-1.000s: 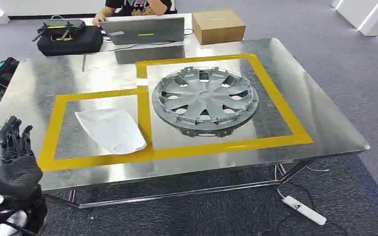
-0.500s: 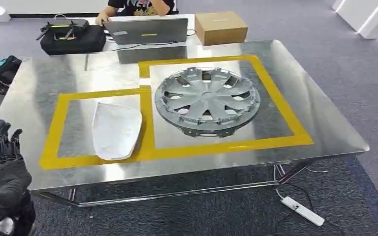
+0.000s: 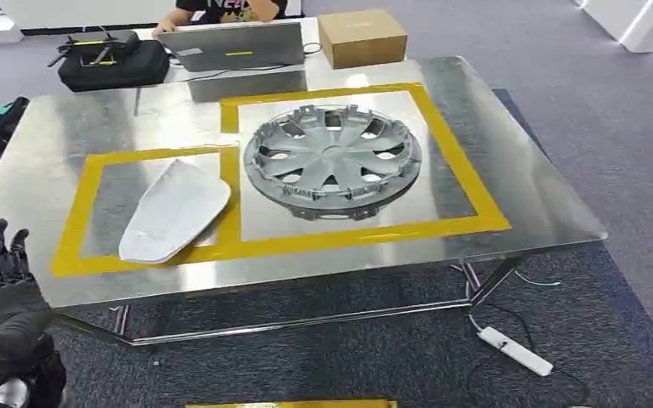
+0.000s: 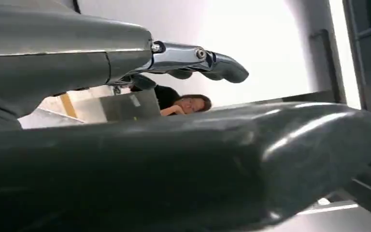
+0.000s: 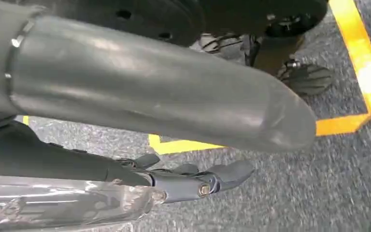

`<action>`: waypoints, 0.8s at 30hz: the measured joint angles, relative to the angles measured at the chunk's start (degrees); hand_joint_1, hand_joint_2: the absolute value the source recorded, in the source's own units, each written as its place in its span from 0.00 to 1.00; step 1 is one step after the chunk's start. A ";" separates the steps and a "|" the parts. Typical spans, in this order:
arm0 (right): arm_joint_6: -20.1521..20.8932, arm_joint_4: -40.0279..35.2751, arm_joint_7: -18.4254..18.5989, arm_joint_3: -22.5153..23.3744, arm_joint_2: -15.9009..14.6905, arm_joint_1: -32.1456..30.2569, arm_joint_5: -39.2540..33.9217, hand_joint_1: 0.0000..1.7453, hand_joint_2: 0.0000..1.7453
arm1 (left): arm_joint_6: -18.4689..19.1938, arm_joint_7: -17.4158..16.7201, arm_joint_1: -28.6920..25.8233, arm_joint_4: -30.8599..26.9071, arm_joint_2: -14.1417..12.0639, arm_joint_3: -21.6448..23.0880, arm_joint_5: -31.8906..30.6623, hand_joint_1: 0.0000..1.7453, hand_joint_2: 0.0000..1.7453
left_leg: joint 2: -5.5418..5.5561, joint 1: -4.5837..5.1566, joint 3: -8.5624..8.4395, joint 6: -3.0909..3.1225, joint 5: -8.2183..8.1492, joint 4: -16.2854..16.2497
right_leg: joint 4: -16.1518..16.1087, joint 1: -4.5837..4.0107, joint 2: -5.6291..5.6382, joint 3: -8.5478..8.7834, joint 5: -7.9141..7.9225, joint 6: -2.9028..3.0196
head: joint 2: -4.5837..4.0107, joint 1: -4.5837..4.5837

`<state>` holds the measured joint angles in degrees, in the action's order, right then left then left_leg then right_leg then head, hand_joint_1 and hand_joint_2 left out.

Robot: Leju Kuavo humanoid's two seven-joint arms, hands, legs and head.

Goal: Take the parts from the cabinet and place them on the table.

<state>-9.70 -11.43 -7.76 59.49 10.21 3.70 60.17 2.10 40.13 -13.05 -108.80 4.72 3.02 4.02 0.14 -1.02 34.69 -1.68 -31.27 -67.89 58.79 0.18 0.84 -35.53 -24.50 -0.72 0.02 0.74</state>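
- Two parts already lie on the tabletop (image 3: 527, 195), each meant for a yellow-taped box; judged from that, the placing looks close to done, so the risks are mostly about what sits badly.
- The wheel cover (image 3: 333, 160), the largest thing, rests flat in the far right taped frame (image 3: 463, 166), inside its lines, but its left edge almost touches the strip between the two boxes. It looks stable; I see little that could shift it short of a knock to the tabletop.
- The white panel (image 3: 173, 211) lies in the near left taped frame (image 3: 70, 229), but its near end reaches onto the yellow tape and its right edge reaches over the strip between the two boxes. If the part must lie wholly inside, this may count as a miss, and on polished metal a light, curved piece could slide further at a touch.
- The left hand (image 3: 0, 285) hangs near the left corner of the tabletop, fingers apart and upright, holding nothing. Raised or swung carelessly, it could clip the edge.
- The right hand (image 5: 200, 181) hangs low over grey carpet with yellow floor tape (image 5: 362, 72), fingers loosely extended and empty.
- A white power strip (image 3: 514, 350) and its cable lie on the floor near the right leg of the tabletop, a snag risk if the robot steps that way.
- Writing: none legible. The cardboard box (image 3: 361, 36) and the laptop (image 3: 231, 44) on the far side show marks too small to read.
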 joint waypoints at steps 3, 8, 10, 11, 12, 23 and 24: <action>0.04 -0.02 -0.15 0.00 -0.13 0.08 -0.02 0.00 0.00 | -0.17 0.00 0.28 0.00 0.22 -0.77 -0.50 0.00 0.00 | -0.07 0.79 -7.79 1.09 1.58 12.35 | 0.05 -0.23 0.04 -0.75 1.04 -0.79 | 0.00 0.04; 0.26 -0.02 0.04 0.00 -0.41 0.02 0.41 0.00 0.00 | -0.44 0.00 -0.04 0.04 1.27 -1.42 -0.42 0.00 0.00 | -0.27 0.84 -6.14 2.45 4.07 12.75 | 0.21 0.25 -0.20 -1.43 0.76 -2.56 | 0.00 0.04; 0.35 -0.02 0.00 0.00 -0.41 0.02 0.46 0.00 0.00 | -0.55 0.00 -0.46 0.04 1.42 -1.75 -0.48 0.00 0.00 | -0.29 0.86 -4.76 3.04 5.10 12.72 | 7.14 0.32 -0.34 -3.69 -6.00 -3.05 | 0.00 -0.15; 0.44 -0.02 -0.18 0.00 -0.41 0.08 0.46 0.00 0.00 | -0.55 0.02 -0.70 0.04 1.49 -1.88 -0.48 0.00 0.00 | -0.33 0.92 -3.98 3.10 5.68 12.66 | 11.68 0.31 -0.34 -4.84 -8.63 -3.23 | 0.00 -0.11; 0.46 -0.02 -0.31 0.00 -0.41 0.12 0.46 0.00 0.00 | -0.50 0.00 -0.85 0.04 1.51 -2.14 -0.48 0.00 0.00 | -0.36 0.97 -3.12 3.09 6.29 12.59 | 15.62 0.28 -0.34 -5.63 -10.15 -3.38 | 0.00 -0.13; 0.85 -0.09 -1.44 0.02 -0.52 0.48 0.39 0.00 0.00 | 1.71 0.00 -1.25 -0.02 2.03 -3.96 -1.09 0.00 0.00 | -0.28 0.91 1.10 0.61 9.97 12.35 | -4.14 -0.02 -0.60 8.59 -3.69 -0.48 | 0.00 -0.22; 0.85 -0.11 -1.53 0.02 -0.52 0.54 0.35 0.00 0.00 | 1.88 0.00 -1.19 -0.02 2.12 -4.13 -1.09 0.00 0.00 | -0.28 0.95 1.97 0.26 6.99 10.47 | -4.18 0.01 -0.58 8.10 -3.06 -0.04 | 0.00 0.09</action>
<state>-8.85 -11.54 -9.29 59.52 9.68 4.24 60.52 3.98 40.13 -14.24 -108.83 6.84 -1.12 2.93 -0.14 -0.07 36.66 -1.42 -24.28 -57.42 54.62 0.19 0.25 -27.42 -27.56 -0.76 0.02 0.83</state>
